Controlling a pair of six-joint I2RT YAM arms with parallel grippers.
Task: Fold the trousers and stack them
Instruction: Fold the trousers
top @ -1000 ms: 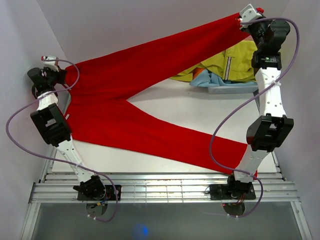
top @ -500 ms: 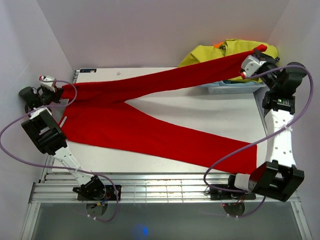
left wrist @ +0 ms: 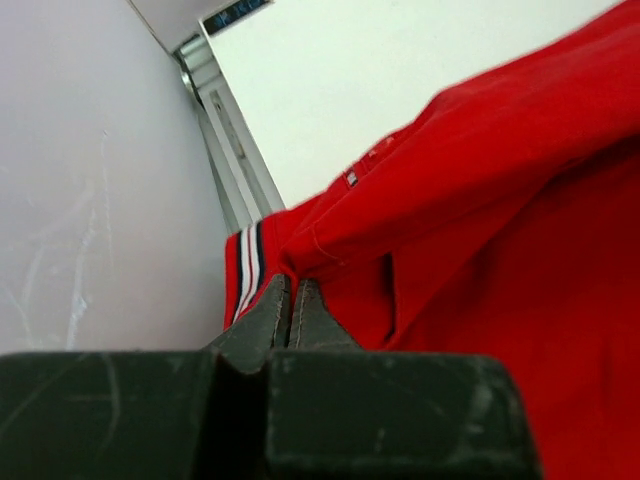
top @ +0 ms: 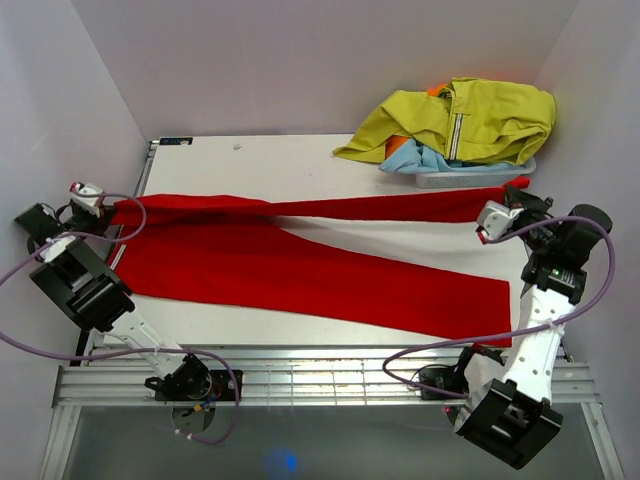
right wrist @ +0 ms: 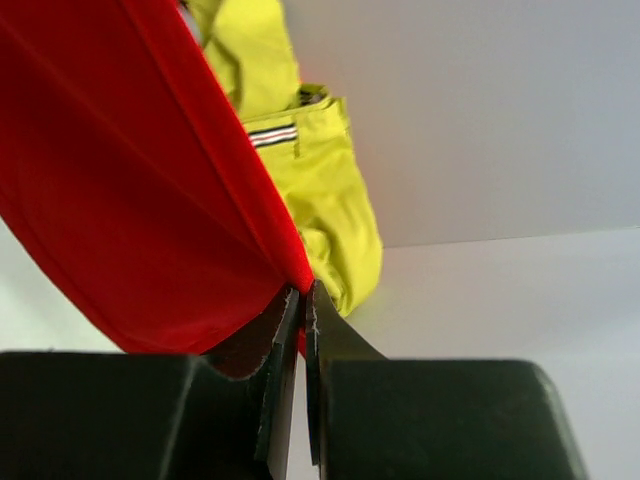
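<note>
Whereas a second ago the right pincer (top: 512,198) held one trouser leg high in the upper right corner of the overhead frame, above the yellow-green jacket (top: 470,118), it now sits low at the right edge, just below the jacket pile. The leg it carries runs almost level across the middle of the frame. The red trousers (top: 300,270) thus span the white counter (top: 280,160) from left edge to right, with the carried leg stretched along the upper side and the other leg lying flat, slanting toward the lower right. The gap between the legs has narrowed to a thin wedge. I judge the leg-over-leg fold to be under way but unfinished, since the upper leg is not yet laid on the lower one.

The left pincer (top: 108,210), at the left edge, has also drawn outward and lower. Its wrist view shows the jaws pressed almost together on a pinch of red cloth by the waistband (left wrist: 246,268), whose white and dark stripes sit just beside the tips. The right wrist view shows much the same: jaws all but closed on the end of the leg, the cloth falling away to the upper left and the jacket behind it.
</note>
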